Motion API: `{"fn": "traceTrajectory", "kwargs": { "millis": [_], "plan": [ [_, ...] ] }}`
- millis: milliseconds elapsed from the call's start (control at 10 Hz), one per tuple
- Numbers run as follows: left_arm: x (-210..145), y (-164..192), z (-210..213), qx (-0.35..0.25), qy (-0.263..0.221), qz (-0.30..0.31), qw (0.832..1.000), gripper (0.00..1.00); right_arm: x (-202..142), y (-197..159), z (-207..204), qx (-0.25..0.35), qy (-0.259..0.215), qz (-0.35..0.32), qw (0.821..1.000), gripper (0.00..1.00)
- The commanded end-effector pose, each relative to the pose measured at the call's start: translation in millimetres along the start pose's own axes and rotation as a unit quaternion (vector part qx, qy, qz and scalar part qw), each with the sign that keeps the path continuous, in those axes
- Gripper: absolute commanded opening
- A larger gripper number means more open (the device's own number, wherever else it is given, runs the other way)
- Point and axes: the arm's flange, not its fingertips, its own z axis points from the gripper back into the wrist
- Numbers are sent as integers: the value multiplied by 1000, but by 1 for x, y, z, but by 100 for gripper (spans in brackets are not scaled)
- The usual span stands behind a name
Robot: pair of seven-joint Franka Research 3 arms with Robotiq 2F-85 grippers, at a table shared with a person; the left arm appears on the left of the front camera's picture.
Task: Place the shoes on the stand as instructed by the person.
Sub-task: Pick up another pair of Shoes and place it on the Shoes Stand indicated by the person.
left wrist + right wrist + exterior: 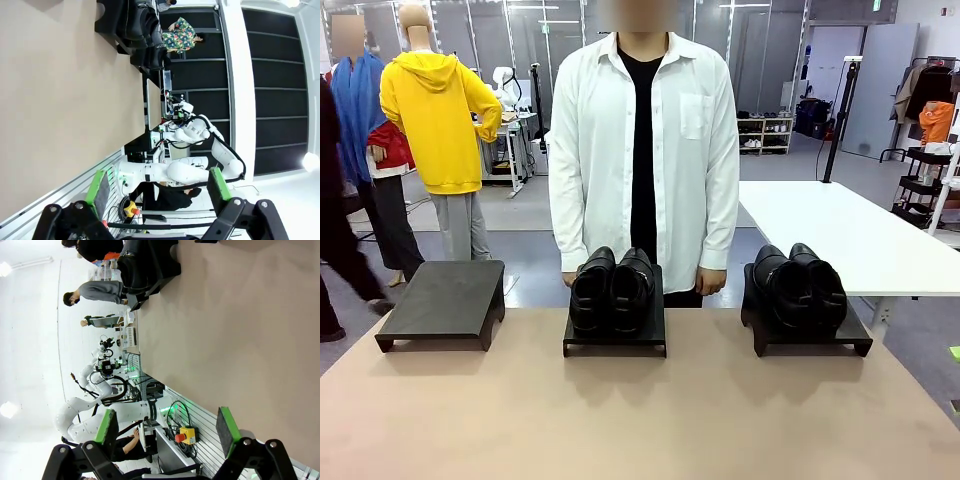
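Tan desk [640,410], three dark stands along its far edge. One pair of shoes [612,288] is seated on the middle stand [615,340], another pair [798,284] on the right stand [810,338]; the left stand [442,302] is bare. The person [643,150] is stood behind. Left fingers [160,187] and right fingers [167,432] are released, nothing grasped, shoes well beyond the fingertips.
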Motion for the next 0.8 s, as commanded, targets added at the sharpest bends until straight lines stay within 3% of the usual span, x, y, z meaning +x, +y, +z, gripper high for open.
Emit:
{"fn": "traceTrajectory", "kwargs": {
  "millis": [0,700],
  "plan": [
    [-1,-1,0,-8,4,-8,1000,100,-2,0,0,-5,-2,6,1000,100],
    [-1,-1,0,-8,4,-8,1000,100,-2,0,0,-5,-2,6,1000,100]
  ]
}}
